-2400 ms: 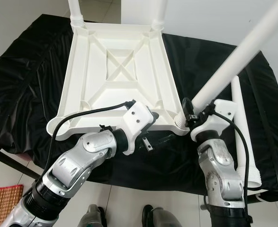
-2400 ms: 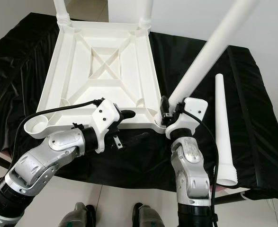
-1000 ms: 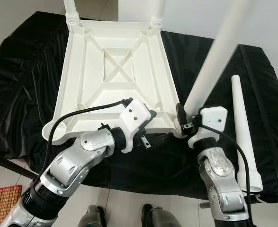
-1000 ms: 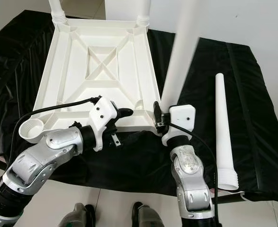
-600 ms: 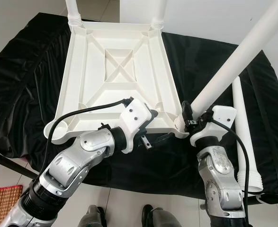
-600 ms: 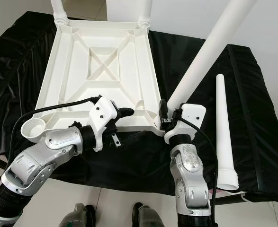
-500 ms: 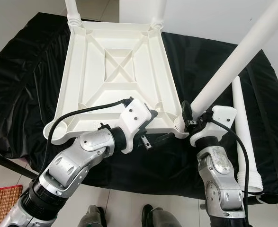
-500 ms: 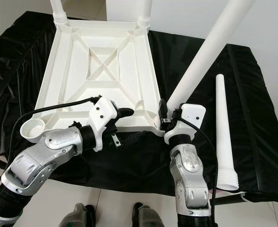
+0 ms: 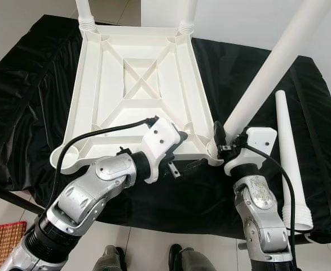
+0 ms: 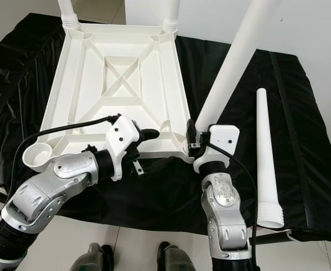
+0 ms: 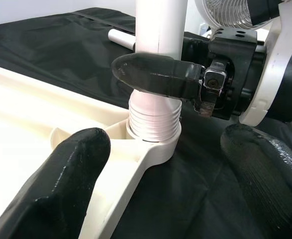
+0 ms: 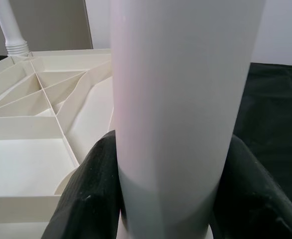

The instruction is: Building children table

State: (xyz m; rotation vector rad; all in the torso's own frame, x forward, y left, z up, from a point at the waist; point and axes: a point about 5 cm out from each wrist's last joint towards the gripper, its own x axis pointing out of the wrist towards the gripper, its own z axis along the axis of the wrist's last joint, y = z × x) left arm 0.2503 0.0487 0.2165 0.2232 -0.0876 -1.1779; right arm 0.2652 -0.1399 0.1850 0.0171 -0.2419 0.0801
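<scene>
A table draped in black cloth (image 9: 30, 84) carries the work. On it lies the white children's tabletop (image 9: 140, 84), upside down, its ribbed underside with a crossed brace facing up. Two white legs already stand in its far corner sockets, the far-left leg (image 9: 85, 14) and the far-right leg (image 9: 188, 14), both running up past the frame edge. The near-left corner socket (image 9: 65, 160) is an open ring with no leg in it.

At the near-right corner a third white leg (image 9: 272, 68) sits with its ribbed end in the socket, leaning up and away to the right. The right tool (image 9: 220, 144) is clamped around this leg just above the ribbed collar, one black finger on each side of it, as the right wrist view shows close up.

A fourth, loose leg (image 9: 288, 155) lies flat on the cloth to the right of the tabletop, its flared ribbed end toward the near edge of the table.

The left tool (image 9: 179, 155) sits at the tabletop's near edge, just beside the near-right corner. Its two black fingers (image 11: 71, 179) are spread wide apart, gripping nothing, one over the tabletop's rim and the other over the cloth.
</scene>
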